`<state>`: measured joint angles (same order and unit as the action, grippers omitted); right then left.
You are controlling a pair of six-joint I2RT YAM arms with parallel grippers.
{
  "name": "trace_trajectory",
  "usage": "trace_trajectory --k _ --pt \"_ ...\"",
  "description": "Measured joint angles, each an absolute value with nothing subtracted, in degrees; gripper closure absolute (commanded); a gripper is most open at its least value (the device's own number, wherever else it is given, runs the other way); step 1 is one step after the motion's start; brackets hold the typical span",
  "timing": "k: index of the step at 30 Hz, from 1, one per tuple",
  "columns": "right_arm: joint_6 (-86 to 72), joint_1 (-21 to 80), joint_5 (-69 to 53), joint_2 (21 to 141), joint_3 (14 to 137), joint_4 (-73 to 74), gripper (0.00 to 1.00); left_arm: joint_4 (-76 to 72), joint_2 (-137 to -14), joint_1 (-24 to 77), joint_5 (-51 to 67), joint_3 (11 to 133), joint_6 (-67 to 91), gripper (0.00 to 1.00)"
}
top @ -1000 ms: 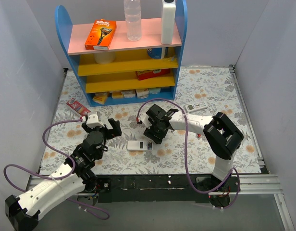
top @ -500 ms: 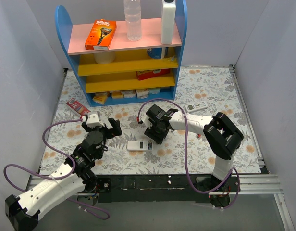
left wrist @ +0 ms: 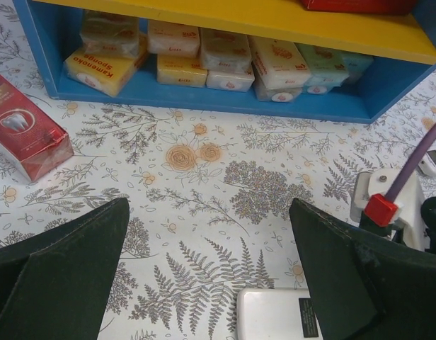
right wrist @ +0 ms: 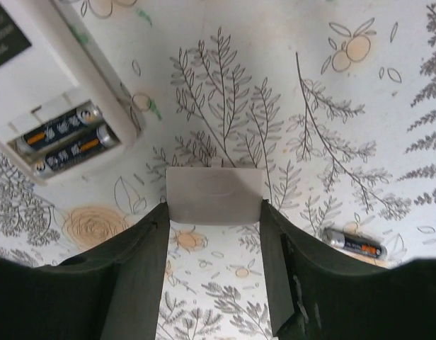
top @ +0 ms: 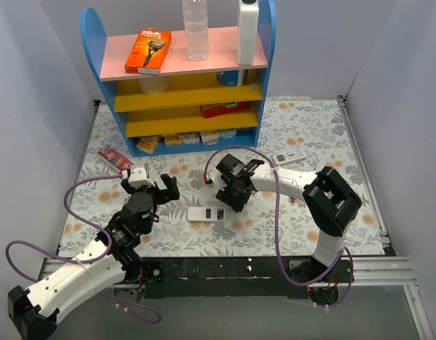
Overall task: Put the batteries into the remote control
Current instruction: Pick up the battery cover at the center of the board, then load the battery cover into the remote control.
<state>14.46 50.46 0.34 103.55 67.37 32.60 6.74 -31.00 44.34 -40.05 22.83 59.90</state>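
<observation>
The remote control (top: 206, 214) lies white back up on the floral mat. In the right wrist view its open compartment (right wrist: 66, 138) holds two batteries side by side. One loose battery (right wrist: 354, 243) lies on the mat to the right of my right fingers. My right gripper (top: 229, 193) (right wrist: 214, 212) is shut on a small white battery cover (right wrist: 214, 193), held flat between its fingertips just beyond the remote. My left gripper (top: 161, 190) (left wrist: 207, 205) is open and empty, left of the remote, whose corner (left wrist: 282, 315) shows low in the left wrist view.
A blue shelf unit (top: 182, 78) with boxes and bottles stands at the back. A red toothpaste box (top: 115, 159) (left wrist: 23, 134) lies at the left. A second white remote (top: 289, 158) lies at the right rear. Purple cables loop off both arms.
My right gripper has shifted slightly with the cover in it. The left arm and the remote have not moved.
</observation>
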Motion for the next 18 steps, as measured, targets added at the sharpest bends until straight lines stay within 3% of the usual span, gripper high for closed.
trace_trajectory --k 9,18 --pt "21.3 55.7 -0.7 96.4 67.4 35.1 0.64 6.8 -29.7 44.3 -42.6 22.8 59.7 0.02" --pt "26.1 61.8 -1.5 99.8 70.1 36.2 0.64 6.9 -28.7 44.3 -44.6 22.8 59.9 0.02"
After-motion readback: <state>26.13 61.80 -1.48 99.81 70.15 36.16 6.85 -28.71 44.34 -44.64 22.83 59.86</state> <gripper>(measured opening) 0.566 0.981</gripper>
